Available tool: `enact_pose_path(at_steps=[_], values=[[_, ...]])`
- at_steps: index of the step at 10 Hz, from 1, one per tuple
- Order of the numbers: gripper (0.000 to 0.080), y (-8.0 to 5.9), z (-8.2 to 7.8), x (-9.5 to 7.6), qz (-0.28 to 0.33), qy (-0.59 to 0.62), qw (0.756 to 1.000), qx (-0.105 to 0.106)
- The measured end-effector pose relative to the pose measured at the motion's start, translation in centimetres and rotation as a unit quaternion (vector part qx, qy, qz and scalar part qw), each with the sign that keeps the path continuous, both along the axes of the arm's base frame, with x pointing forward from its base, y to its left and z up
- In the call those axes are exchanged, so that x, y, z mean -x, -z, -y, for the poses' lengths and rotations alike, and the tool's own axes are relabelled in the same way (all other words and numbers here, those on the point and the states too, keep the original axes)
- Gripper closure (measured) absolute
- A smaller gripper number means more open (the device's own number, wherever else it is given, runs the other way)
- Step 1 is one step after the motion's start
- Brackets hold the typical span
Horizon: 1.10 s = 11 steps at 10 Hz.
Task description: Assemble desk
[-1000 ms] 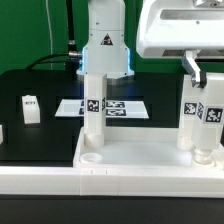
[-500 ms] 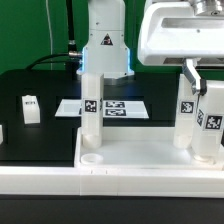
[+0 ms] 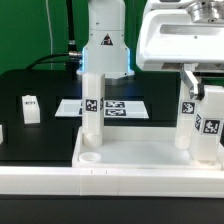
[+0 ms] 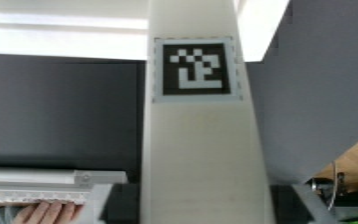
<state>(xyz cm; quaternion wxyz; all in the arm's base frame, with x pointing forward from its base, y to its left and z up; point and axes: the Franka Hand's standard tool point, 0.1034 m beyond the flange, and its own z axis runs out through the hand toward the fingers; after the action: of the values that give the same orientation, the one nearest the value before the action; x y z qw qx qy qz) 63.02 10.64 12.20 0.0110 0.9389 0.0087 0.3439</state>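
The desk's white slab [image 3: 140,158] lies at the front with its rim up. One white square leg [image 3: 92,108] stands upright in its far corner socket at the exterior view's left. A second leg [image 3: 186,118] stands at the far corner on the right. My gripper [image 3: 205,92] is shut on a third tagged leg [image 3: 208,128] and holds it nearly upright over the slab's near right corner. Its lower end is in the socket there. In the wrist view this leg [image 4: 202,120] fills the middle, between my dark fingers [image 4: 149,198].
A loose white leg [image 3: 30,107] lies on the black table at the exterior view's left, and another piece shows at the left edge [image 3: 2,131]. The marker board [image 3: 122,107] lies behind the slab. A long white rail [image 3: 35,178] runs along the front. The robot base [image 3: 105,45] stands behind.
My gripper has come down a little with the leg, and the leg has straightened slightly. The two standing legs and the slab have shifted slightly to the left.
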Motion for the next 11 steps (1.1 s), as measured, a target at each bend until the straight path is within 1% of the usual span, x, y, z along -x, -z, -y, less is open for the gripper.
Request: enact_pose_path(at_steps=[1,2,3,4,5,6,10,11], values=[[0.0423,0.2,0.0,0.0,-0.009,0.0,1.0,0.0],[0.0423,0.3,0.0,0.1,-0.011,0.0,1.0,0.0],[0.0283,0.3,0.0,0.1,-0.012,-0.001,1.0,0.0],[0.0193,0.4,0.0,0.1,-0.012,-0.001,1.0,0.0],[0.0193,0.4,0.0,0.1,-0.012,-0.001,1.0,0.0],[0.0158,0.3,0.1,0.1,-0.015,-0.001,1.0,0.001],[0.015,-2.2,0.9,-0.5,-0.022,-0.002,1.0,-0.005],[0.015,-2.3,0.8,-0.5,-0.028,-0.002,1.0,-0.007]])
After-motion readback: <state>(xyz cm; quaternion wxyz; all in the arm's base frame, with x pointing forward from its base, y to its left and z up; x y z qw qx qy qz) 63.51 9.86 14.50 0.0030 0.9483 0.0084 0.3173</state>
